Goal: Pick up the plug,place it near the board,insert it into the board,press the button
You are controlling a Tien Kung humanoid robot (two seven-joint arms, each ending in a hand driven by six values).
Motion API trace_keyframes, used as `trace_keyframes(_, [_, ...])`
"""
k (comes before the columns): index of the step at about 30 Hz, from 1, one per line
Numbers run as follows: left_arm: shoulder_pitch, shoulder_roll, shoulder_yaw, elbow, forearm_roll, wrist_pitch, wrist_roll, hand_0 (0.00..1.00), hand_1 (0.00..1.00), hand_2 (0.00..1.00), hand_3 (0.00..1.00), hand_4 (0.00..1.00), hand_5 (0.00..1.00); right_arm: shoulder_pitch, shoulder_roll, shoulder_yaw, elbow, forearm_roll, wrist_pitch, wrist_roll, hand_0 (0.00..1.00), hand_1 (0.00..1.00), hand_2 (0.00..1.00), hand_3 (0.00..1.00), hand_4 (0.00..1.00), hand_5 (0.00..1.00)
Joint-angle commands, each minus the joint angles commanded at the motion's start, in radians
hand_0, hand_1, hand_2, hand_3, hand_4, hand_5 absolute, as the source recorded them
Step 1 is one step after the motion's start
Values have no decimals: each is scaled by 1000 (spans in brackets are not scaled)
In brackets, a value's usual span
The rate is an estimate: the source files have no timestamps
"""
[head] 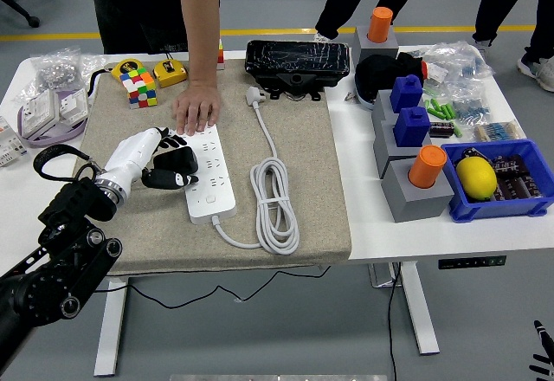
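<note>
While the person's hand presses down the far end of the board, we see the left hand clamped on the black plug just beside the board's left edge, on the mat. We judge the plug light, rigid and smooth-sided, best held across its body with the prongs kept free.
</note>
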Motion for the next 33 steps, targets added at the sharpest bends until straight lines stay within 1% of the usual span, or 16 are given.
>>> trace_keyframes(5, [1,1,6,5,9,2,3,604,663,628,585,998,186,-2,0,2,0,-2,-1,-1,998,845,745,783,998,998])
trace_keyframes(6, [2,1,6,5,10,4,3,543,638,602,561,978,143,-2,0,1,0,-1,-1,0,998,843,745,786,998,998])
trace_keyframes(11, [5,2,7,0,31,9,7,543,638,602,561,978,143,-4,0,3,0,-1,-1,-1,998,843,745,786,998,998])
trace_keyframes(12, [5,2,6,0,32,10,6,420,562,570,556,947,2,-4,0,3,0,-1,-1,-1,998,843,745,786,998,998])
trace_keyframes(17, [8,5,11,-2,40,8,8,420,562,570,556,947,2,-5,-1,4,0,-1,-1,-1,998,843,745,786,998,998])
trace_keyframes(18, [8,5,10,-2,45,6,9,386,481,560,561,972,2,-5,-1,3,0,0,-1,0,998,843,745,784,998,998])
trace_keyframes(23, [8,6,13,-3,59,14,14,386,481,560,561,972,2,-6,-1,5,0,-1,-1,0,998,843,745,784,998,998])
trace_keyframes(24, [6,6,13,-2,57,17,14,373,437,545,559,944,2,-5,-1,5,0,0,-1,0,998,843,745,787,998,998])
trace_keyframes(29, [-2,6,13,0,51,28,14,373,437,545,559,944,2,-2,-3,3,0,1,-1,-1,998,843,745,787,998,998])
trace_keyframes(30, [-3,6,13,1,49,30,13,358,394,520,544,795,2,-1,-3,2,0,2,-1,-1,998,843,745,787,998,998])
trace_keyframes(33, [-10,5,12,3,50,31,16,358,394,520,544,795,2,-1,-3,4,0,0,-1,-2,998,843,745,787,998,998])
